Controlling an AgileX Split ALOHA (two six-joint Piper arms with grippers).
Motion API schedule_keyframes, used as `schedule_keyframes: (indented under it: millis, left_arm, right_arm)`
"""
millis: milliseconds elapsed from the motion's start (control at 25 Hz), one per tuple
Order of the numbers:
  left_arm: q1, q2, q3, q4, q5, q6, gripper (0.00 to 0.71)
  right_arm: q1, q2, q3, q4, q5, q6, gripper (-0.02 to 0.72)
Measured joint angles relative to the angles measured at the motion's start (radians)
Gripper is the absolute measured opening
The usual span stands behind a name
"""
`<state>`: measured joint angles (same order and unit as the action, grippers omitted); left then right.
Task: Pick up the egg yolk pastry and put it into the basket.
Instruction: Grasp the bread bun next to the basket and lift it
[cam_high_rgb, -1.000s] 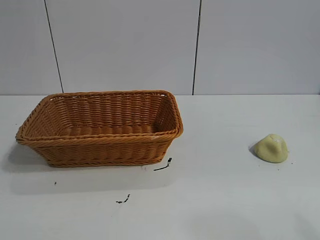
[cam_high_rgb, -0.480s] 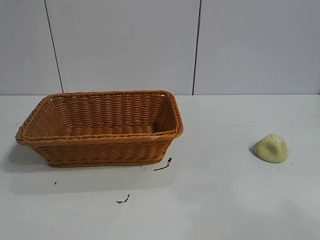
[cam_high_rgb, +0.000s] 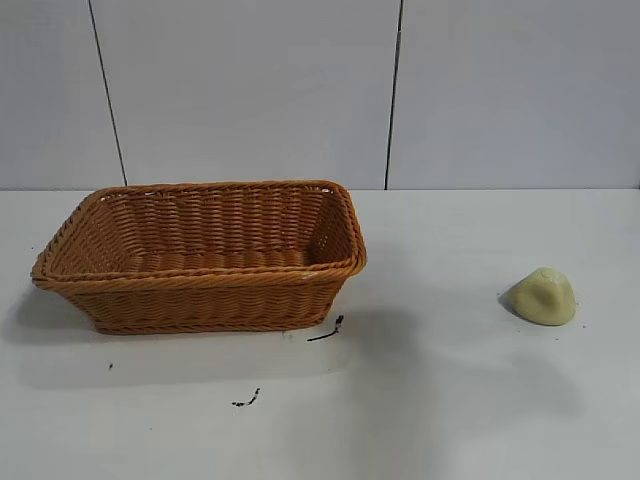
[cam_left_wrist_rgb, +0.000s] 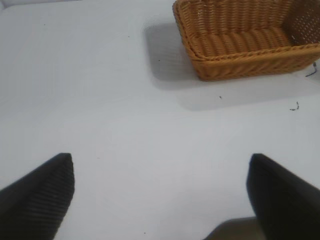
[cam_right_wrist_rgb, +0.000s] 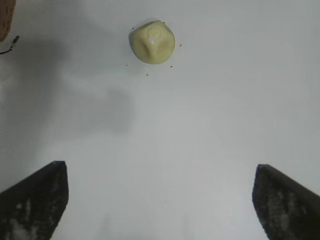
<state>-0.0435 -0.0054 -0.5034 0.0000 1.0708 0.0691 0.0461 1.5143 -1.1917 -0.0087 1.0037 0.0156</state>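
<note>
My right fingers (cam_right_wrist_rgb: 159, 200) are spread wide with the egg yolk pastry (cam_right_wrist_rgb: 152, 42) well ahead between their lines on the surface (cam_right_wrist_rgb: 200, 125), apart from the basket (cam_high_rgb: 200, 255); it looks light, soft and crumbly, so I'd pinch its low flanks gently.

The exterior view looks level across the table (cam_high_rgb: 450, 400) toward the back wall (cam_high_rgb: 250, 90); both wrist views look steeply down (from above their spread fingertips); the left shares the basket (cam_left_wrist_rgb: 240, 45), the right the egg yolk pastry (cam_right_wrist_rgb: 152, 42).
</note>
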Motion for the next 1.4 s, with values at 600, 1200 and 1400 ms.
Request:
schedule_keyframes:
  millis: [600, 1200, 1400]
  left_arm:
    - [0.0, 0.0, 0.0, 0.0, 0.0, 0.0, 0.696]
    - [0.0, 0.0, 0.0, 0.0, 0.0, 0.0, 0.696]
    - [0.0, 0.0, 0.0, 0.0, 0.0, 0.0, 0.696]
  right_arm:
    - [0.0, 0.513, -0.264, 0.009, -0.055, -0.009, 0.693]
    - [0.009, 0.607, -0.265, 0.023, -0.139, -0.027, 0.693]
    - [0.009, 0.656, -0.265, 0.032, -0.165, -0.043, 0.693]
